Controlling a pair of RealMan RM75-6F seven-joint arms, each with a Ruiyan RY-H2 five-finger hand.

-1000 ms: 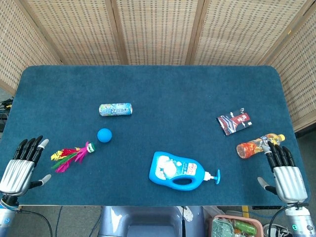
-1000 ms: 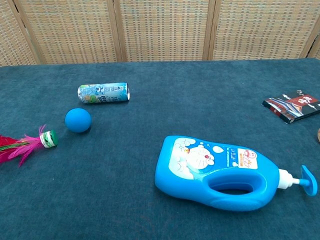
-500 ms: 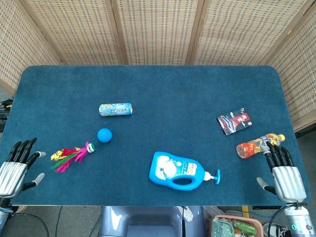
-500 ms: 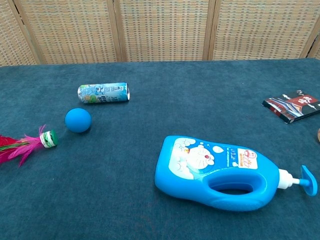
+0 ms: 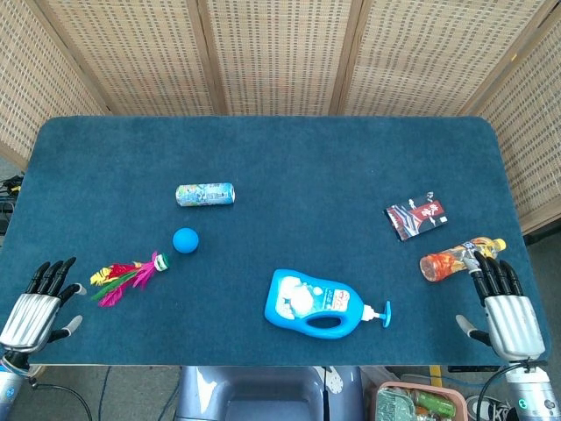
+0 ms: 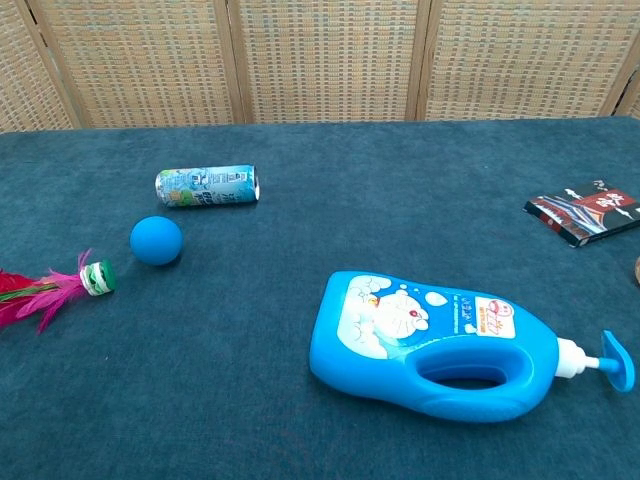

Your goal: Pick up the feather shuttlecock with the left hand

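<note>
The feather shuttlecock [image 5: 128, 275] lies flat on the blue table, pink, red and green feathers pointing left, its green-and-white base toward the ball; the chest view shows this shuttlecock [image 6: 55, 290] at the left edge. My left hand [image 5: 39, 305] hovers at the table's front left corner, fingers apart and empty, a short way left of the feathers. At the front right corner my right hand [image 5: 506, 309] is open too, holding nothing. Neither hand appears in the chest view.
A blue ball [image 5: 185, 240] sits just right of the shuttlecock's base, a drink can [image 5: 205, 195] lies behind it. A blue pump bottle [image 5: 320, 303] lies mid-front. An orange bottle [image 5: 459, 259] and a dark packet [image 5: 415, 218] are near my right hand.
My left hand dropped back toward the front left corner and then shifted slightly right again. The shuttlecock and my right hand have not moved.
</note>
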